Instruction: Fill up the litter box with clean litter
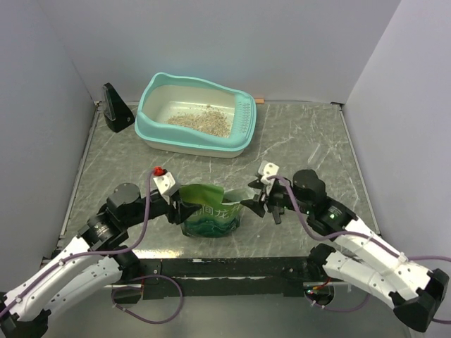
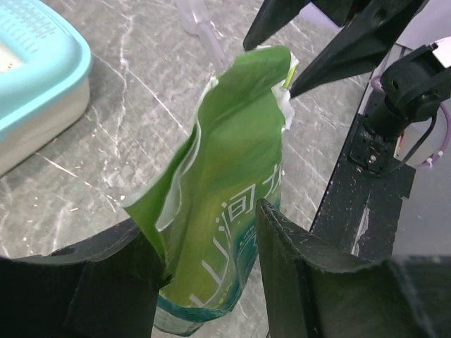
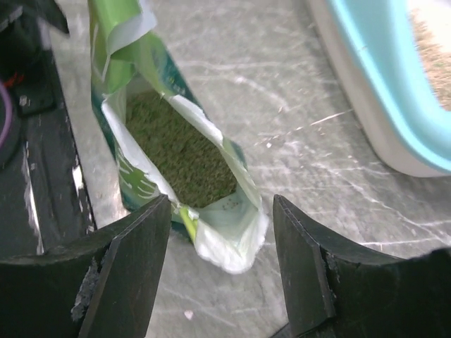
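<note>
The litter box (image 1: 156,128), turquoise-rimmed and cream inside, stands at the back centre with a patch of beige clean litter (image 1: 204,121) on its floor. Its rim also shows in the left wrist view (image 2: 53,74) and the right wrist view (image 3: 380,63). A green printed pouch (image 1: 211,213) stands upright near the front, its top open, with granules inside (image 3: 183,151). My left gripper (image 1: 180,208) (image 2: 208,222) is open around the pouch's left edge. My right gripper (image 1: 258,201) (image 3: 220,204) is open around the pouch's right top corner, which touches one finger.
A black wedge-shaped stand (image 1: 116,107) sits at the back left beside the litter box. A translucent plastic piece (image 2: 197,21) lies on the marbled grey table (image 1: 303,134) beyond the pouch. Grey walls close in both sides and the back.
</note>
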Robot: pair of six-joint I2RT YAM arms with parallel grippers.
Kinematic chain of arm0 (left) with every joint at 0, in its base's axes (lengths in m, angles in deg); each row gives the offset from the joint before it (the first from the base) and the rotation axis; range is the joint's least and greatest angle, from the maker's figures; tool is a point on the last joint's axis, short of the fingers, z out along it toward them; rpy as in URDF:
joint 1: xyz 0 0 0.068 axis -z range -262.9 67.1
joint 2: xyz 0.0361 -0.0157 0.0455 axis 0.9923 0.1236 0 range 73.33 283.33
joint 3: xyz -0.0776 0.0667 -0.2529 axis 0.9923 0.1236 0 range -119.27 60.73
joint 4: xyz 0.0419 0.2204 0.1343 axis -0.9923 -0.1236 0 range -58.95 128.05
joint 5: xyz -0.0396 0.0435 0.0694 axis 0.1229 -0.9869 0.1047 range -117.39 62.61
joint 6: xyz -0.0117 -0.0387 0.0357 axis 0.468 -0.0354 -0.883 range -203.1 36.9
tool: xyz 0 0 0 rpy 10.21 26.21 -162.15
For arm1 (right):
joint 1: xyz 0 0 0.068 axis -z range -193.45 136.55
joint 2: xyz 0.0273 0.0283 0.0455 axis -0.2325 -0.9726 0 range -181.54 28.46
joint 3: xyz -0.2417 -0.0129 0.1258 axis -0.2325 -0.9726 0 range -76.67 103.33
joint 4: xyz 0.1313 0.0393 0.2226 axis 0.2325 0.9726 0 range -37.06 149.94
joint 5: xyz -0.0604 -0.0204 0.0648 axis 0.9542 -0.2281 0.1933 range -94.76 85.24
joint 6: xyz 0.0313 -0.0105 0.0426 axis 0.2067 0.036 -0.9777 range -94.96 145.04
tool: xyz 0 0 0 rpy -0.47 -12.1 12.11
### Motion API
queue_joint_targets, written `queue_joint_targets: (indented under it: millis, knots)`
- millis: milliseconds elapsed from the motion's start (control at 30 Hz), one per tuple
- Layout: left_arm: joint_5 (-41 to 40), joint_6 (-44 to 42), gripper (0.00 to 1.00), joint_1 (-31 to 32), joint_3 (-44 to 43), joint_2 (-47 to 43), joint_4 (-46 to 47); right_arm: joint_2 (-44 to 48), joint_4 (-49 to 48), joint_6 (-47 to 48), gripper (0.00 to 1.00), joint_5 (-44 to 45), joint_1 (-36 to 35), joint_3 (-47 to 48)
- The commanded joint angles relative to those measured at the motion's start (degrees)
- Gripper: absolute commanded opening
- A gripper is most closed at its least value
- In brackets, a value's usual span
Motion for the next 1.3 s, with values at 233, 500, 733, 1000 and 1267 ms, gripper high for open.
queue_joint_targets:
  millis: [233, 500, 733, 1000, 1267]
  knots:
    - [6.37, 0.74, 0.01, -1.91, 1.18, 3.48, 4.07, 8.52, -11.1, -10.29, 0.7, -2.67, 4.73, -8.19]
    - [4.52, -2.77, 0.01, -2.88, -0.83, 3.3, 2.15, 10.45, -12.86, -11.0, 0.71, -9.27, 4.73, -11.09]
    - [6.37, -6.73, 0.01, -4.37, -3.92, 4.8, 0.46, 8.18, -18.82, -7.57, 0.72, -15.69, 4.99, -12.76]
    - [6.02, -5.59, 0.01, -4.64, -1.8, 0.49, 2.14, 3.34, -32.63, -6.78, 0.7, -19.73, 6.66, -19.08]
    - [4.97, -1.55, 0.01, -4.55, 0.39, -4.08, 3.45, 2.28, -39.4, -5.72, 0.7, -20.97, 10.62, -22.07]
